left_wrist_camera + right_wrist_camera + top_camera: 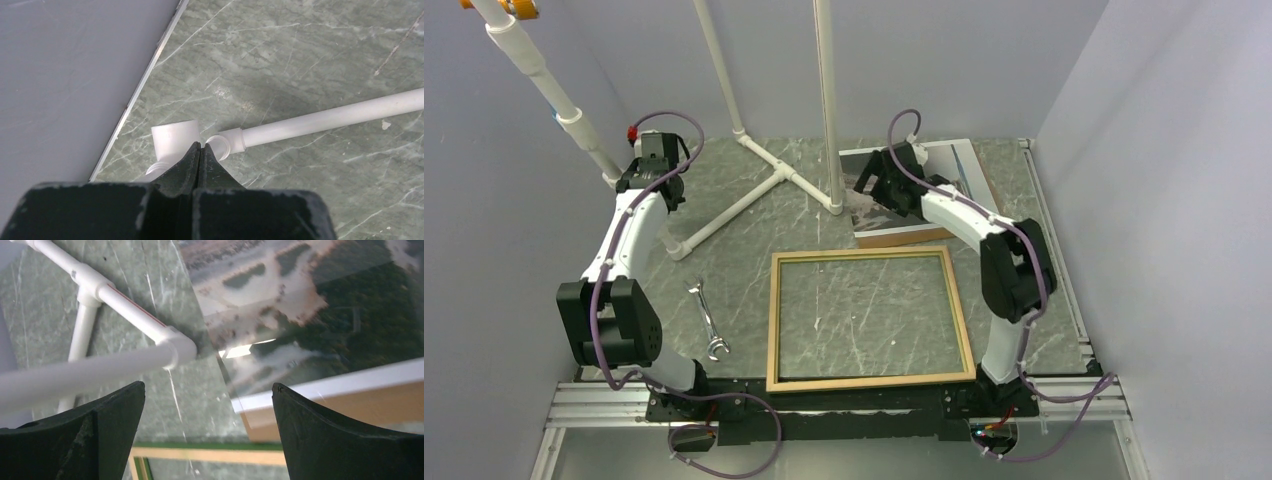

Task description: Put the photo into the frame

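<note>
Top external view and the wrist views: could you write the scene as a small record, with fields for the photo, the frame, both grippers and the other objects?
photo: picture side up, lying on a brown board, beyond the frame's far edge
frame: flat on the table, tan face up, no photo inside
left gripper: shut, empty, over a joint of the white pipe stand
right gripper: open, above a corner of the photo, holding nothing
other: wrench to the left of the frame
</note>
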